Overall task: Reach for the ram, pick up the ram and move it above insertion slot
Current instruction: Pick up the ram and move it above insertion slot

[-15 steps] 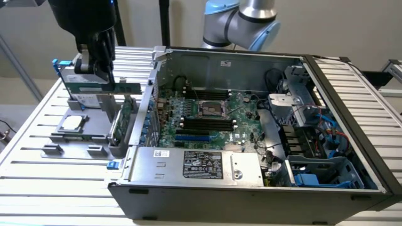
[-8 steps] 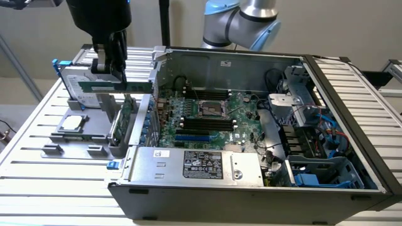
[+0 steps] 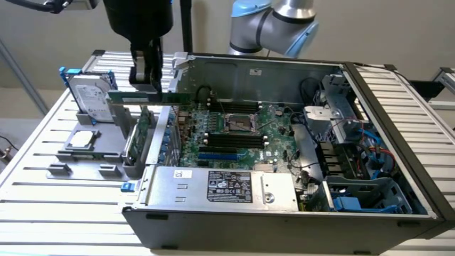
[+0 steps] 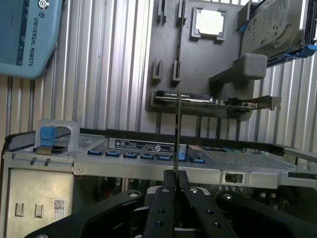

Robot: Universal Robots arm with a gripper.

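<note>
Carrying the ram, clenched in the gripper, toward the computer case; transfer step, needing alignment over the slots

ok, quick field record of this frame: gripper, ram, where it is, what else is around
gripper: shut on the ram, seen above the case's edge at the exterior view's left
ram: lifted, held level, long edge horizontal; edge-on in the wrist view
ram position: over the case wall, between the grey fixture and the motherboard
insertion: not seated, ram is in the air
fixture contents: hard drive, CPU chip, green card
computer case: open, lying on slatted table
</note>
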